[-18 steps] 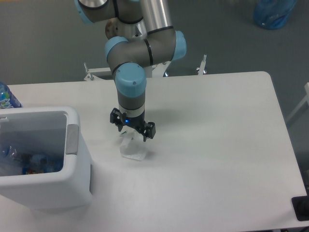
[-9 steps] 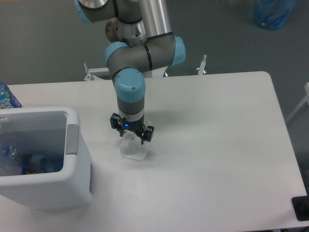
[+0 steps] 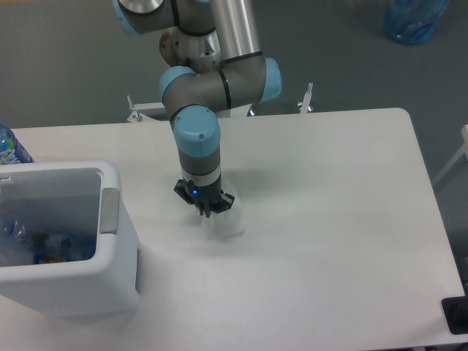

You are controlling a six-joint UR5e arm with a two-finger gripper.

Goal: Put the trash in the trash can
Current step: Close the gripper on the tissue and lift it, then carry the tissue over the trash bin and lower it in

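Narrowed since the earlier frame: gripper, its jaws drawn together on the tissue at frame centre, tissue shifted slightly right. Bottle is seen inside the trash can, lower left. Grasp is judged made; lift pending.

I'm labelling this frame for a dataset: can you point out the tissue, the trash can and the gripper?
tissue (image 3: 225, 223), fixed camera, on its white crumpled body just right of the fingers.
trash can (image 3: 110, 276), fixed camera, on the white front wall near its right corner.
gripper (image 3: 207, 211), fixed camera, between the fingertips, closed on the tissue.
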